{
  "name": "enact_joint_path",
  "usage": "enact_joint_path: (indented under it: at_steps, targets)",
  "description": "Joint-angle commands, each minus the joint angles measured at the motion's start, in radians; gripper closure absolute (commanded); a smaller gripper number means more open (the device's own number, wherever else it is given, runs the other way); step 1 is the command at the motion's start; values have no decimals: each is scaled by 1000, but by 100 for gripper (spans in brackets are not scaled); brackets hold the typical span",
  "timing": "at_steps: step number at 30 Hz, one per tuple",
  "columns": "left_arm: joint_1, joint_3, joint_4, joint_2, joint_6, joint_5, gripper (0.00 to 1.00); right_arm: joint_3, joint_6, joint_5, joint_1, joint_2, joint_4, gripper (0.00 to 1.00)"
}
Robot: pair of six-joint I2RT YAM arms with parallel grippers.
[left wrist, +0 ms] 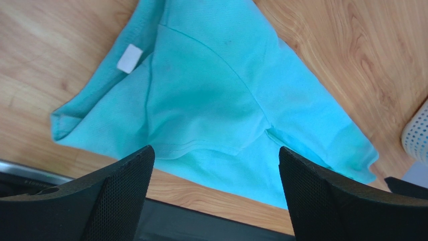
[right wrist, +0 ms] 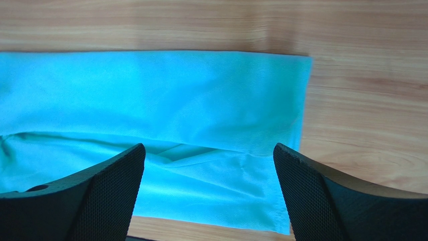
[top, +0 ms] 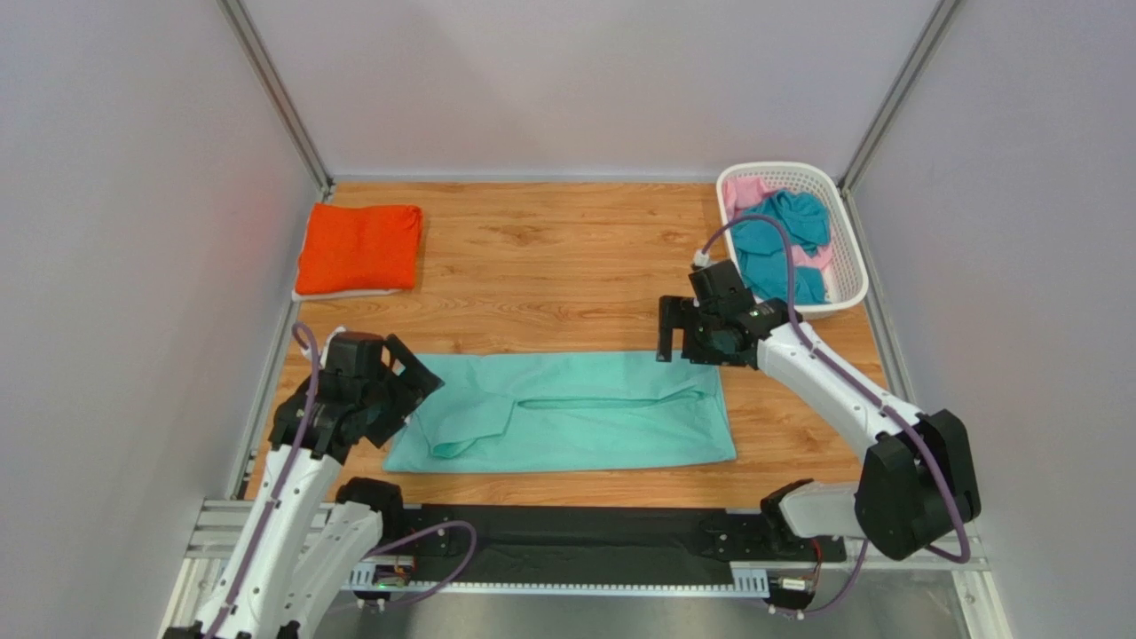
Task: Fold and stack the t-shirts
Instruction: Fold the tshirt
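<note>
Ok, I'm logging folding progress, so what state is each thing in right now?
Mint-green t-shirt: folded lengthwise into a long strip, flat on the table.
Orange t-shirt: folded, at the far left corner.
Teal t-shirt: crumpled in the basket.
Pink t-shirt: crumpled in the basket, partly under the teal one.
White basket: upright, holding both.
Left hand: open, empty, over the strip's left end.
Right hand: open, empty, over its right end.

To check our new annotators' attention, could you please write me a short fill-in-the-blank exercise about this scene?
The folded t-shirt far left on the table is ____.
The teal t-shirt lies in the white ____.
The left hand and the right hand are both ____.
Missing words: orange; basket; open.
</note>
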Motion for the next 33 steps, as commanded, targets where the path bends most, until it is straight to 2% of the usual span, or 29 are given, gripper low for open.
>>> enact_joint_path:
  at_steps: [1, 8, 17, 20, 26, 29, 33]
  targets:
    - [-10, 11, 167, 135, 65, 134, 0, 44, -24, -131, 38, 46, 64, 0]
    - [-48, -7, 298, 397, 88, 144, 0, 30, -5, -140, 76, 197, 119, 0]
    - [-48, 0, 442, 759, 107, 154, 0, -122, 9, -134, 76, 231, 159, 0]
    - [-50, 91, 447, 908, 127, 165, 0, -187, 22, -160, 78, 197, 175, 0]
    - [-62, 394, 395, 1178, 162, 151, 0, -296, 51, -208, 98, 55, 175, 0]
    - [-70, 609, 318, 1347, 191, 167, 0, -344, 66, -215, 150, -14, 153, 0]
    - [-114, 971, 176, 1585, 251, 131, 0, -402, 124, -243, 258, -90, 138, 0]
